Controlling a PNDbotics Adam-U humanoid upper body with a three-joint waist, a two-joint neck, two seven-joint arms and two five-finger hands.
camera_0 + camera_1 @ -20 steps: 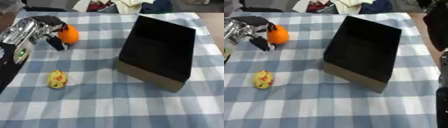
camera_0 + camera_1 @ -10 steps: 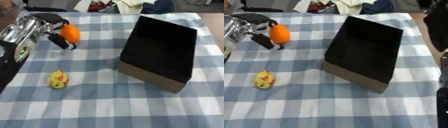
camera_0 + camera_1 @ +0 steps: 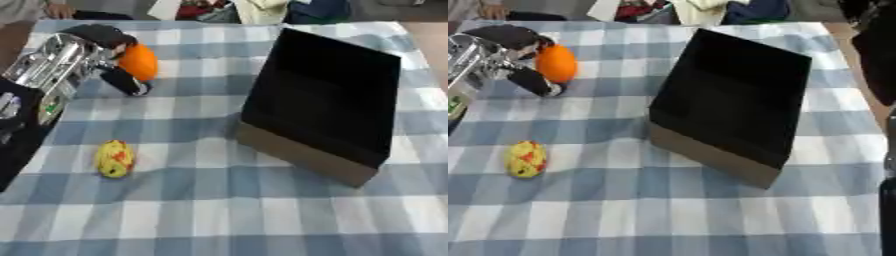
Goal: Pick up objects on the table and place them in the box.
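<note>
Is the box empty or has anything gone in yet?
Empty as far as shows: the box has only a dark interior. The orange object is between the left hand's open fingers, and the yellow object lies on the tablecloth.

The dark box (image 3: 319, 102) takes up the worktop (image 3: 219, 215) from centre toward 2 o'clock, its brown wall facing 7 o'clock. Bare checked cloth lies open from 5 to 7 o'clock. At 10 o'clock the left robot hand (image 3: 105, 55), open around the orange ball (image 3: 138, 61), fills that corner. The yellow object (image 3: 115, 158) sits at 8 o'clock, well apart from the box.
</note>
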